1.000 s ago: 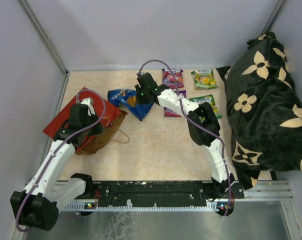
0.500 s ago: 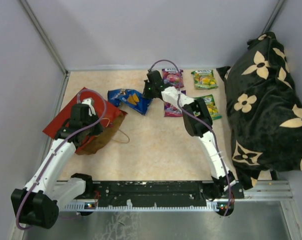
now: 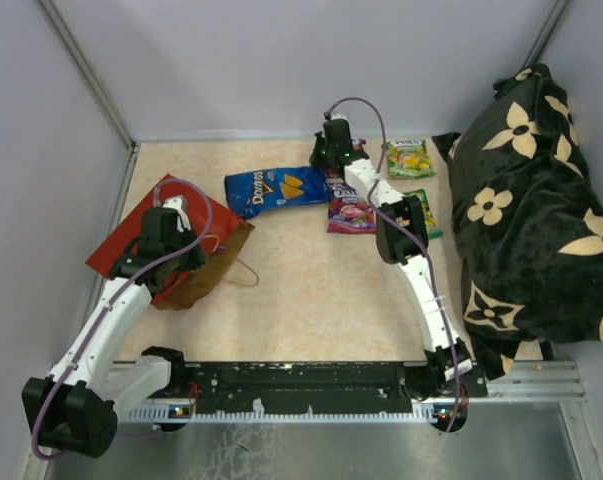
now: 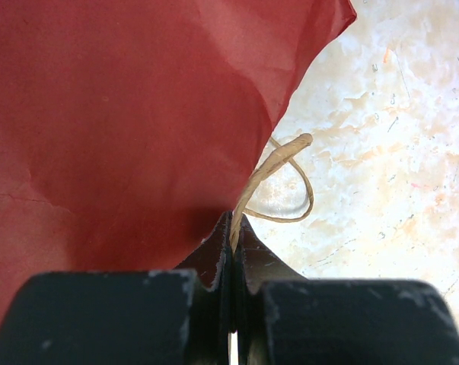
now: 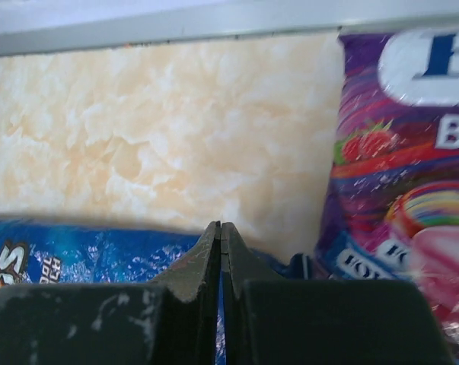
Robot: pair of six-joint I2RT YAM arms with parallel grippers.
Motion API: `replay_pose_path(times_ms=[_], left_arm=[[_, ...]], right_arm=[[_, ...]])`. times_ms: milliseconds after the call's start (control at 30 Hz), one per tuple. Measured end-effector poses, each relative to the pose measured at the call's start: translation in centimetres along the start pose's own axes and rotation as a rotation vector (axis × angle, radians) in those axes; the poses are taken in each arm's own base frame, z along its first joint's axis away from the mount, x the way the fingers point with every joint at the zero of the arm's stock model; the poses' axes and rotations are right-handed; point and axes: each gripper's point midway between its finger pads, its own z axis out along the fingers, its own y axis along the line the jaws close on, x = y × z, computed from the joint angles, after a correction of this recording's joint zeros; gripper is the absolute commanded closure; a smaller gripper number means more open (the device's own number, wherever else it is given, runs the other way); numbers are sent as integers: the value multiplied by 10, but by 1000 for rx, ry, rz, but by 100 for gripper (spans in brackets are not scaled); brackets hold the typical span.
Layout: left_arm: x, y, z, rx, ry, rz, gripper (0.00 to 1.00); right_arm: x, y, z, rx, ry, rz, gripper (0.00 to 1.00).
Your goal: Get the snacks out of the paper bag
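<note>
The red paper bag (image 3: pixel 131 235) lies flat at the left, its brown mouth facing the table's middle. My left gripper (image 3: pixel 174 222) rests over it, shut on a thin brown loop handle (image 4: pixel 278 163) beside the red paper (image 4: pixel 122 114); the fingertips (image 4: pixel 235 220) pinch the cord. The blue Doritos bag (image 3: pixel 276 188) lies stretched out on the table, outside the paper bag. My right gripper (image 3: pixel 324 160) is shut on its right edge (image 5: pixel 77 255), jaws (image 5: pixel 220 226) pressed together with blue foil between them. A purple packet (image 5: pixel 404 152) lies just to the right.
More snacks lie at the back right: a purple packet (image 3: pixel 349 212) and two green ones (image 3: pixel 408 158) (image 3: pixel 421 212). The black flower-patterned cloth (image 3: pixel 531 200) is heaped along the right side. Walls close in the back and left; the arm rail (image 3: pixel 311 385) runs along the near edge.
My right gripper closed on the Doritos bag and moved right and back, dragging it from a crumpled heap to flat. The left arm and paper bag have not moved.
</note>
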Motion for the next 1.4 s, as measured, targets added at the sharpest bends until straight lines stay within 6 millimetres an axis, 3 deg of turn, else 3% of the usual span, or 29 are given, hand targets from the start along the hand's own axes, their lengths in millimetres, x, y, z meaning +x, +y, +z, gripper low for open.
replay_pose_path(times_ms=[67, 133, 267, 367, 467, 567, 600, 633, 667, 700, 733, 833, 900, 1033, 1100, 1233, 1300, 1400], left_arm=[[0, 0, 0, 0, 0, 0, 100], [0, 0, 0, 0, 0, 0, 100], [0, 1, 0, -4, -1, 0, 100], [1, 2, 0, -12, 1, -1, 100], [1, 2, -3, -12, 2, -4, 100], [-2, 1, -10, -11, 2, -8, 98], [-5, 0, -14, -9, -4, -10, 92], [-10, -1, -18, -9, -17, -11, 74], [-15, -2, -24, -10, -34, -11, 48], [-23, -1, -31, -19, -62, -13, 13], [-31, 0, -37, -29, -93, -9, 2], [-55, 6, -56, -73, -189, -2, 0], [-70, 10, -66, -108, -234, 6, 0], [-115, 18, -86, -212, -334, 23, 0], [-137, 23, -96, -265, -381, 29, 0], [-177, 28, -107, -359, -460, 43, 0], [-194, 26, -99, -378, -475, 55, 0], [-212, 19, -67, -386, -451, 73, 0]], right_arm=[[-11, -4, 0, -18, -23, -16, 82], [-16, 0, -3, -48, -29, -39, 78], [-10, 37, -23, -113, -9, -118, 78], [2, 97, -52, -193, 3, -197, 76], [18, 178, -86, -324, -13, -279, 55], [42, 234, -105, -424, -14, -339, 44], [52, 243, -107, -440, -2, -351, 42], [60, 249, -106, -447, 12, -364, 40], [64, 254, -102, -452, 15, -369, 39], [66, 254, -96, -444, 16, -370, 37], [69, 249, -88, -425, 22, -370, 35], [79, 215, -67, -327, 53, -367, 31], [91, 182, -54, -238, 83, -366, 31], [108, 133, -42, -108, 145, -364, 31], [107, 127, -40, -89, 151, -359, 32], [94, 134, -23, -97, 98, -352, 30], [92, 132, -12, -94, 69, -347, 27], [84, 135, 3, -115, 13, -315, 25]])
